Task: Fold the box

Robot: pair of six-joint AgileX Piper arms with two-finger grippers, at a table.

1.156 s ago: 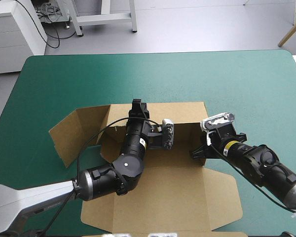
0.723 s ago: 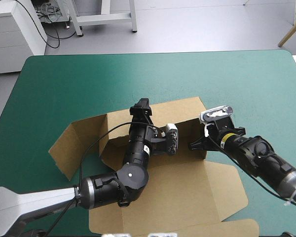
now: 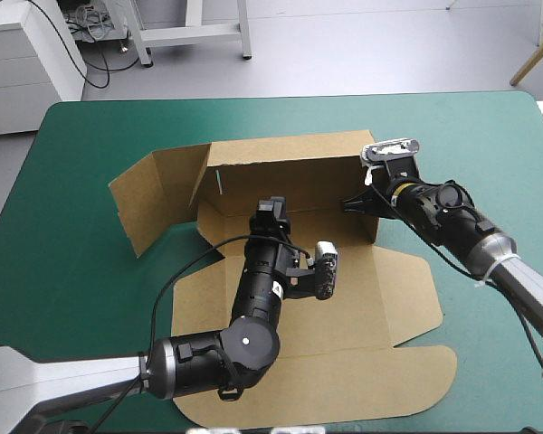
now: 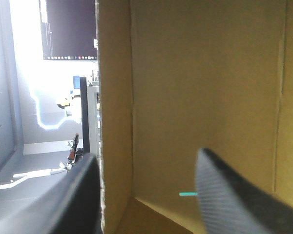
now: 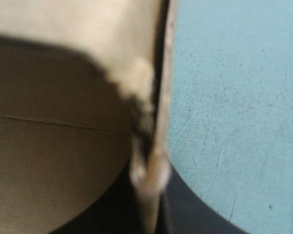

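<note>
We see right gripper [image 3: 360, 202] pinched nearly closed on the box [image 3: 281, 172] at its raised right wall & left gripper [image 3: 271, 212] spread wide, empty, over its floor; box sits mid table [image 3: 100, 136], toward near edge

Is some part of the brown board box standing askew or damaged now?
The brown board box has its left end flap splayed outward, out of square with the raised rear wall; the right gripper holds the right end.
</note>
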